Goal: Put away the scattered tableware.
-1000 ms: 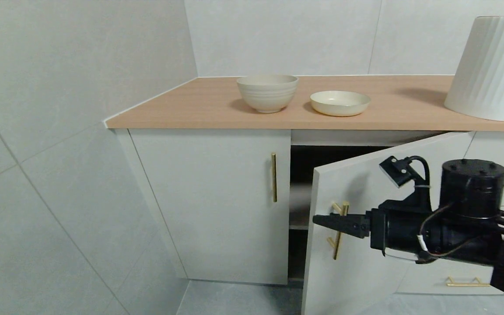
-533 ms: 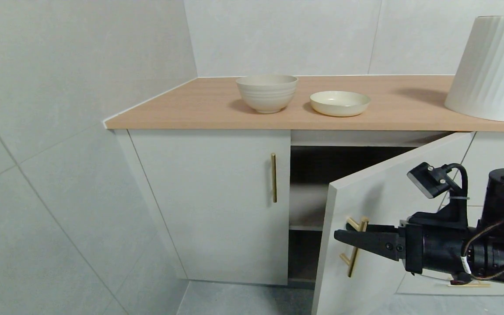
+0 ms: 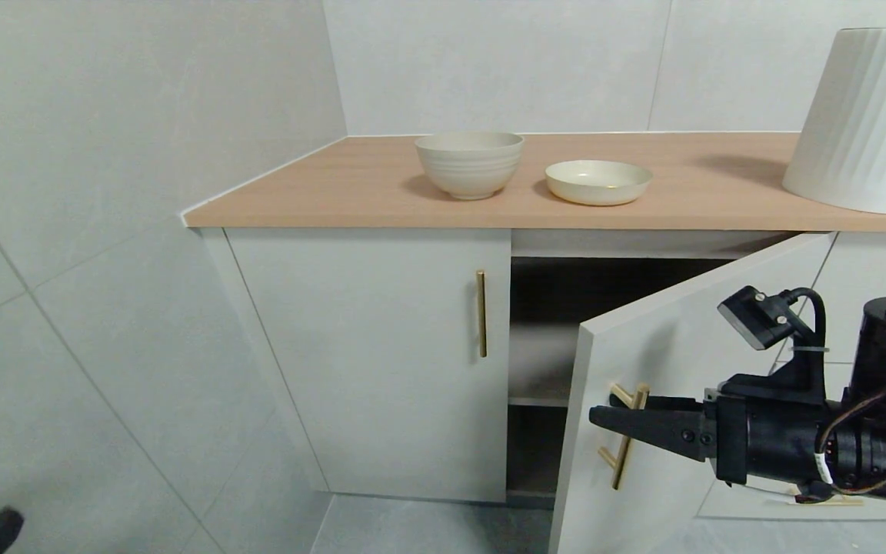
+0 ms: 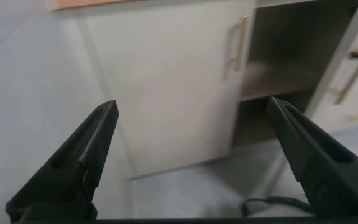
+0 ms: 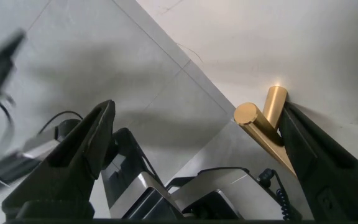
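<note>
Your two pieces of tableware sit on the bench (image 3: 351, 185). There is a deep ribbed bowl (image 3: 469, 163) and, just beside it toward your right, a shallow dish (image 3: 598, 181). They stand apart, both upright, near the front edge. You see only the far inner wall of the bowl, so you cannot tell what lies at its bottom. The dish shows you its pale glazed floor. Farther right on the bench, well apart from both, stands a tall white ribbed shade (image 3: 866, 115).

Below the bench, the cabinet (image 3: 643, 242) is your other container. Its left door (image 3: 366, 354) is closed, with the gold left handle (image 3: 481, 312) upright near its inner edge. Its right door (image 3: 666, 362) stands open toward you. The gap shows a dark upper space, a pale shelf (image 3: 535, 365) and a lower space under it. Anything deeper in is too dark to tell.

Your right pincer (image 3: 604, 412) is at the right handle (image 3: 624, 435) on the open door. In the right wrist view its fingers (image 5: 73, 162) stand wide. The handle sits between them, close against one and well off the other. Your left pincer (image 4: 191, 106) hangs low at your left, wide and holding nothing, and it faces the closed door and the open shelf.

The wall (image 3: 143, 115) is pale grey tile and meets another in a corner behind the bench. The floor (image 3: 428, 531) is grey tile too.
</note>
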### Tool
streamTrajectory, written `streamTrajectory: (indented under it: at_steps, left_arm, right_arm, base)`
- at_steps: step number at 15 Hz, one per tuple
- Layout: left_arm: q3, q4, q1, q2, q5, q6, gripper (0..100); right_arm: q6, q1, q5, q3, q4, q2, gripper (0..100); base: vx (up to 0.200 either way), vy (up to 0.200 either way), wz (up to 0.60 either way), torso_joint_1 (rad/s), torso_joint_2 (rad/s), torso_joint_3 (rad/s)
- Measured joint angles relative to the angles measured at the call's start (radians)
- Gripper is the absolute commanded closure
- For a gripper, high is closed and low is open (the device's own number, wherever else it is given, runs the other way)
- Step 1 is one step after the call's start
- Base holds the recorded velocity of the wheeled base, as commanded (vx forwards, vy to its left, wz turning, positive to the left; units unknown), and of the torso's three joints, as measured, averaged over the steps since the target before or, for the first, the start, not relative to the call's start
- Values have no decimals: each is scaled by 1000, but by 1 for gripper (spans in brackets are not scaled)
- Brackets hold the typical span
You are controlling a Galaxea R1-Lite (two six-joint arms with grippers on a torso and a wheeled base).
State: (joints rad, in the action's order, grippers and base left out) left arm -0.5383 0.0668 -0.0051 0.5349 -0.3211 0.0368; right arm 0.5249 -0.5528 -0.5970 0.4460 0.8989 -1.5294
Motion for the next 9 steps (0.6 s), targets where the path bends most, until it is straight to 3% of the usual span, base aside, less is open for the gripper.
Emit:
streamTrajectory:
  at_steps: [4,6,9]
  left_arm:
    - [-167,-86,-46,386,-79,-16,0]
    - [-177,-186,-119,558,-91,-67,0]
    - [-132,-396,-256,765,-97,-179,0]
  right_arm:
    - [0,2,0,2,1,-5,0]
    - [0,2,-1,3,4,-10,0]
    - [-1,2,-1,3,8,-19,0]
  base:
    - [0,0,0,0,0,0]
    - [0,0,0,0,0,0]
    - [0,0,0,0,0,0]
